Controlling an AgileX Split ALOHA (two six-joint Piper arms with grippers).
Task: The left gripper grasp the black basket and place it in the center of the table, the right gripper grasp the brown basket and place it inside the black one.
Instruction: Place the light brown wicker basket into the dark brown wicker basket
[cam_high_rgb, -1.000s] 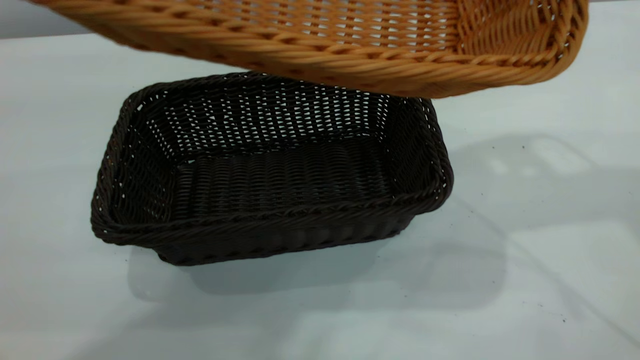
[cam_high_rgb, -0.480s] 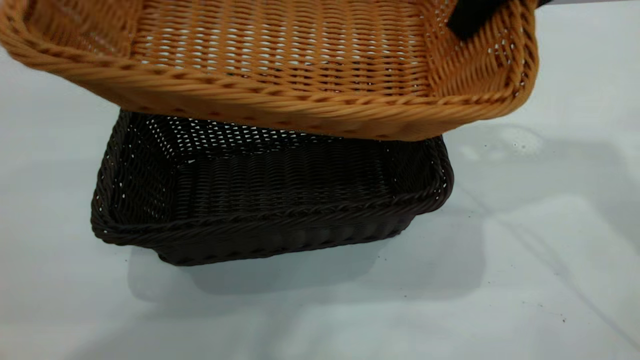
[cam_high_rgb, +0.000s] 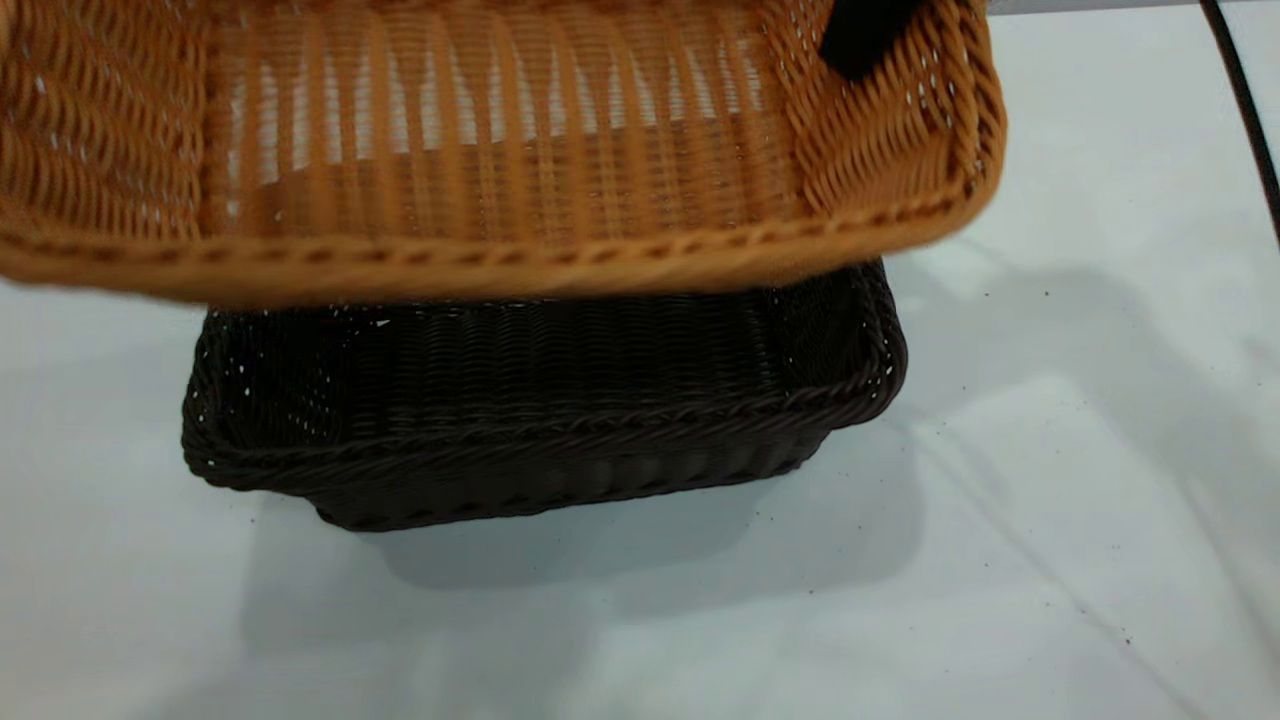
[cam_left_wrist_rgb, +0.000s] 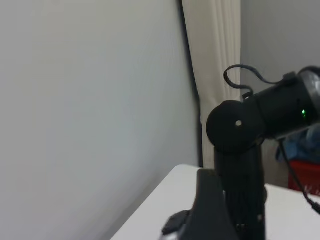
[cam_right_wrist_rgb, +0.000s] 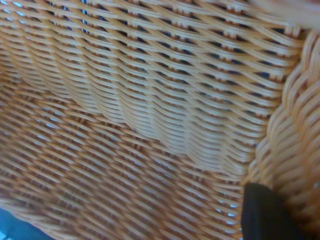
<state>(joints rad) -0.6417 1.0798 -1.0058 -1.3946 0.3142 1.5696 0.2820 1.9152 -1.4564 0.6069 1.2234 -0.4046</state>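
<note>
The brown basket (cam_high_rgb: 480, 160) is hanging in the air above the black basket (cam_high_rgb: 540, 400), covering the far part of it in the exterior view and reaching past its left side, while the near rim and the right corner of the dark one are showing below. The brown basket is sitting roughly level, its open side facing up, its near braided rim lying across the picture and its underside not touching the black basket's near rim. The black basket is resting flat on the table (cam_high_rgb: 1050, 500) near the middle of the view, its shadow falling toward the near side. The right gripper (cam_high_rgb: 862, 35) is showing only as a dark piece at the brown basket's far right corner, reaching down inside the wall there; in the right wrist view one black finger (cam_right_wrist_rgb: 265, 212) is lying against the inner weave just beside the braided rim, so it is pinching that wall of the brown basket and carrying it. A thin black cable (cam_high_rgb: 1245, 110) is running down the far right edge of the table. The left gripper (cam_left_wrist_rgb: 210, 215) is pointing away from the baskets, toward a pale wall (cam_left_wrist_rgb: 90, 110) and a curtain (cam_left_wrist_rgb: 215, 55), with a black arm joint (cam_left_wrist_rgb: 237, 125) standing just behind it over the table's edge; whether its fingers are spread or pressed together I cannot tell.
</note>
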